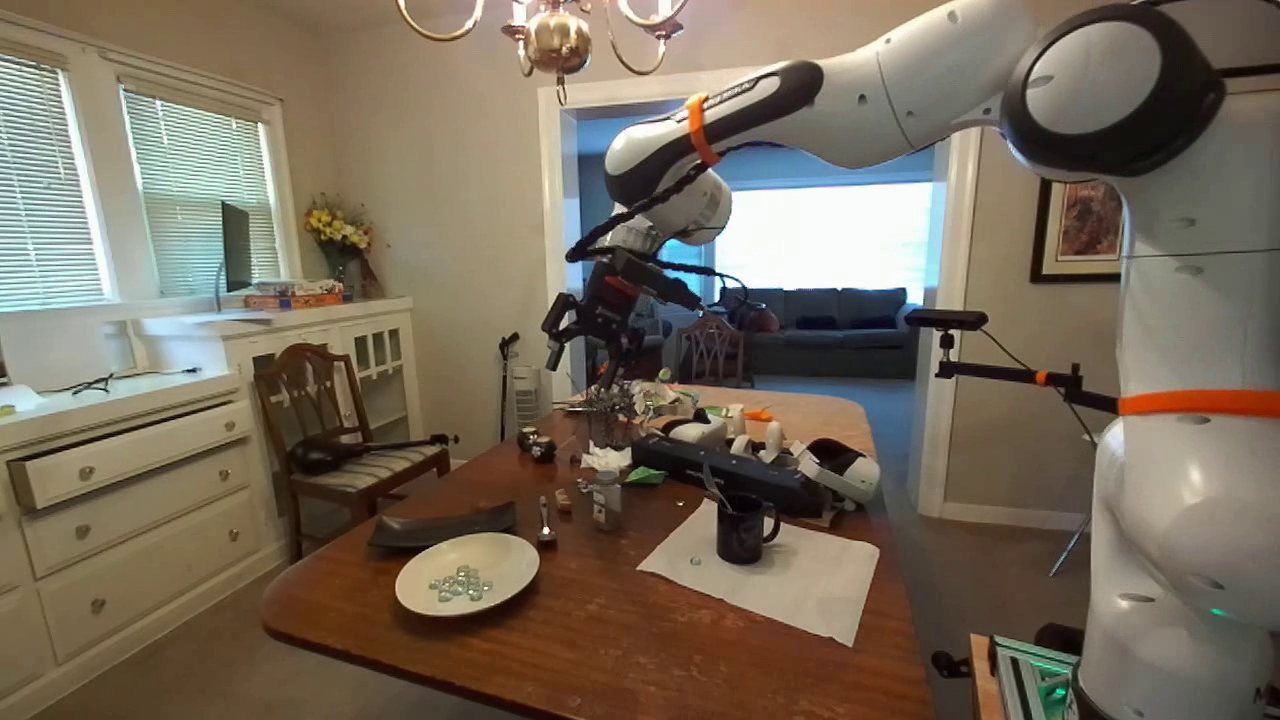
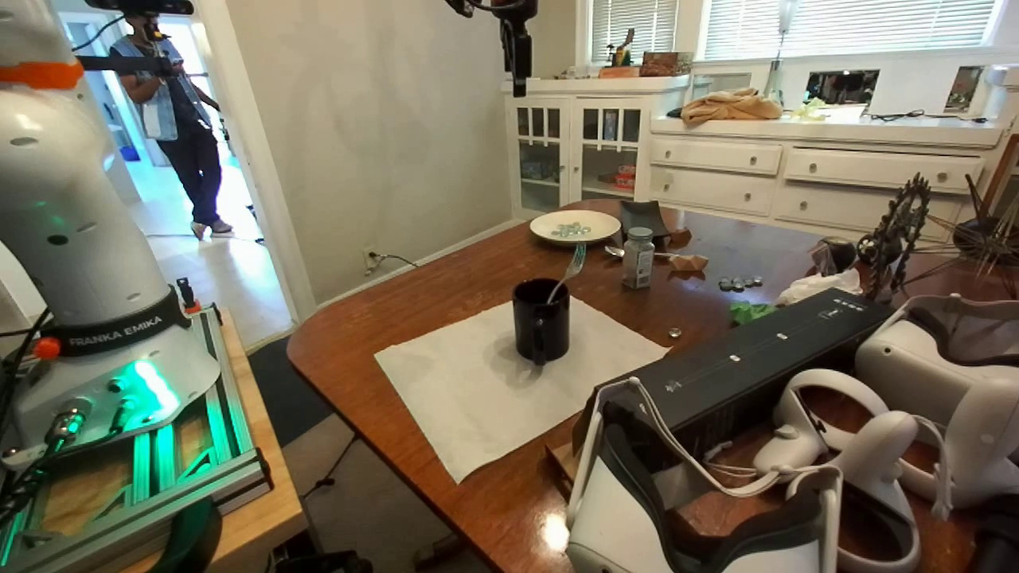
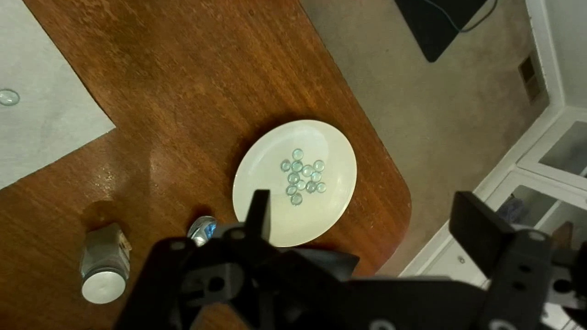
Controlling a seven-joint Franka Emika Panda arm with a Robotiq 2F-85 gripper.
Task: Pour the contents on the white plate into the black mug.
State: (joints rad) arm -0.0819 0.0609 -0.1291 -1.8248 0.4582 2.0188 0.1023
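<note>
Claw (image 3: 362,211) released, fingers spread wide, hanging well above the table (image 1: 600,640). Contents (image 3: 307,171): about a dozen small rounded beads, clear and glassy with a pale green-blue cast, in a loose cluster on the white plate (image 3: 316,217), several touching. Plate round, shallow, plain-rimmed, creamy in tone, near the table's edge; dark tray (image 1: 445,527) just beside it, contact unclear. Black mug (image 2: 529,318) upright on a white sheet (image 2: 470,398), well apart from the plate: glossy, cylindrical, handle at the side, fork (image 2: 579,255) leaning in it, tines up. Lone bead (image 1: 695,561) of the same sort on the sheet, near the mug. Spoon (image 1: 546,536) near the plate; glass jar (image 1: 606,505), pale-lidded, farther off.
</note>
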